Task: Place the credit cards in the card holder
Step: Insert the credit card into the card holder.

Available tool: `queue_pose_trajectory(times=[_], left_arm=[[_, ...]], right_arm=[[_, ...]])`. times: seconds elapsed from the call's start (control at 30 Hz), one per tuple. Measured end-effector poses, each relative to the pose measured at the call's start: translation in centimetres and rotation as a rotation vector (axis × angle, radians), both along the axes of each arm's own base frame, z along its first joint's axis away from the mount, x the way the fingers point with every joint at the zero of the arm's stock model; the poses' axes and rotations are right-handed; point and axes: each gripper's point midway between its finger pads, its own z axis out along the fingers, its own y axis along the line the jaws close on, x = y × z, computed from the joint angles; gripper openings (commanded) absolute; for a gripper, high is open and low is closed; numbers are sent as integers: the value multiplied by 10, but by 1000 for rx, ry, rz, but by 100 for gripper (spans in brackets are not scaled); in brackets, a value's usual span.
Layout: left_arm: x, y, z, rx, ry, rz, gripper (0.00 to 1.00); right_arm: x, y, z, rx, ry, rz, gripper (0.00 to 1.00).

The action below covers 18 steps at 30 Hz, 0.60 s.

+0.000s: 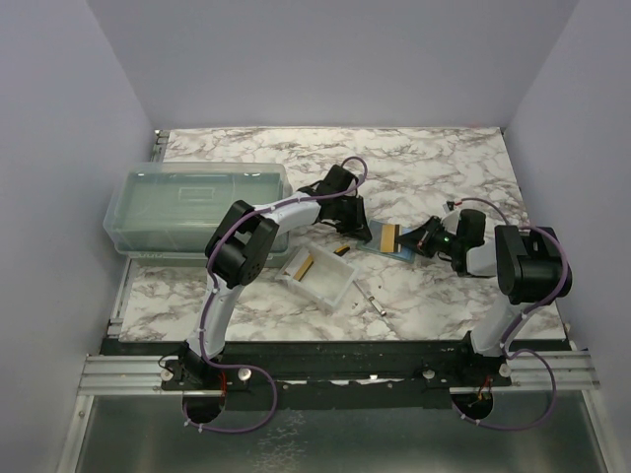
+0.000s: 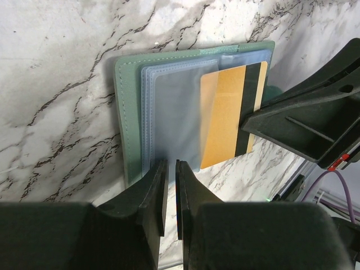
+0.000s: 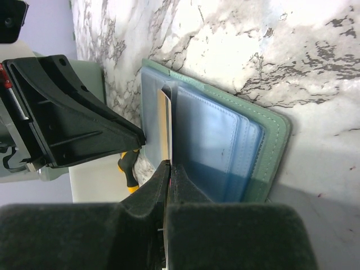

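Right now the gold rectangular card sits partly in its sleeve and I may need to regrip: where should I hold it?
Pinch the gold rectangular card at its black-striped end, the part clear of the transparent sleeve, coming from the sleeve's open side, across the card's faces. The right hand grips there.

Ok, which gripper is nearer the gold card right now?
Right. The right gripper is shut on the outer end of the gold card. The left gripper pinches the edge of the card holder, just beside the card.
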Motion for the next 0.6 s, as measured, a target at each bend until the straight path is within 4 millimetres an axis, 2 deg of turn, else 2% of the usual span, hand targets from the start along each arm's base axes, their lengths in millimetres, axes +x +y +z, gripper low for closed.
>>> queue_pose_trajectory(times=[0.47,0.6], left_arm=[[0,0,0,0,0,0,18],[0,0,0,-1,2,1,18]], right_arm=[[4,-3,-1,-11,-4,-31,0],[4,1,0,-10,-14,-22,0]])
